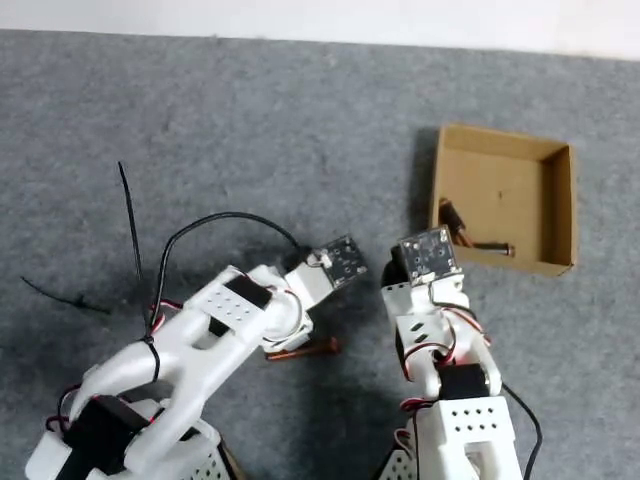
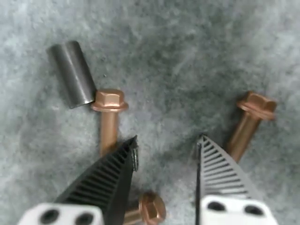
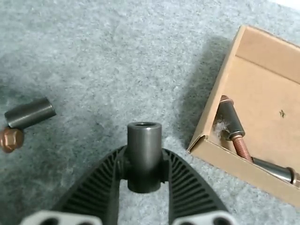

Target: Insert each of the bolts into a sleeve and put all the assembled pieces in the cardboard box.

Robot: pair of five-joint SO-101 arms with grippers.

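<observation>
A little nearer than the worktop's (image 1: pixel 300 110) middle, left of centre: left jaws spread open and empty, low over the bolts. Between the tips, bare worktop. Just outside one tip, one bolt (image 2: pixel 109 123), head touching a loose sleeve (image 2: pixel 72 75). Just outside the other tip, another bolt (image 2: pixel 250 123). Under the jaw base, a third bolt (image 2: pixel 146 208).

Right of these: right jaws clamped on a second sleeve (image 3: pixel 144 154), held lengthwise between them, open bore showing at the far end.

Further right, toward the worktop's right edge: the box (image 1: pixel 505 170), holding two assembled pieces (image 3: pixel 229 119) by the wall nearest the arms.

Step in hand, by the look of it: picking up a bolt for the held sleeve. Best to shift sideways until one shank sits squarely between the tips. Then close near the head, leaving the threaded end free. Steer clear of the loose sleeve, likely to roll if nudged. Line shank with bore before pushing, and hold the gripped sleeve steady.
</observation>
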